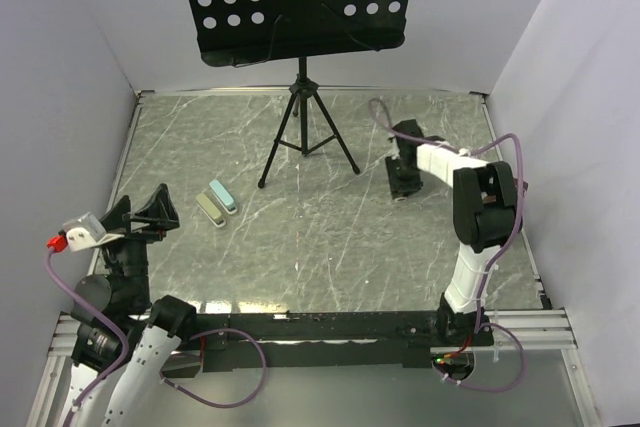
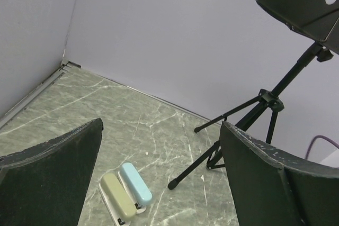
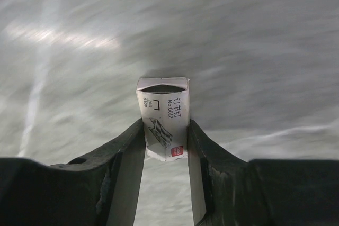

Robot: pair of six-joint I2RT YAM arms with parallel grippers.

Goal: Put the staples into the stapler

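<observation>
As the half-closed right gripper [image 3: 165,125] pinches the staple box [image 3: 163,116], possibly lifted though blur hides that, it next needs carrying to the staplers [image 1: 216,204].

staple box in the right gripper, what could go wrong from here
1. The right gripper pinches only the near half of the staple box, so the box could pivot or slip in transit.
2. The box's far end looks open, so tilting it may spill strips.
3. The two staplers lie far to the left, side by side and apparently closed. One probably needs opening before anything can be loaded.
</observation>
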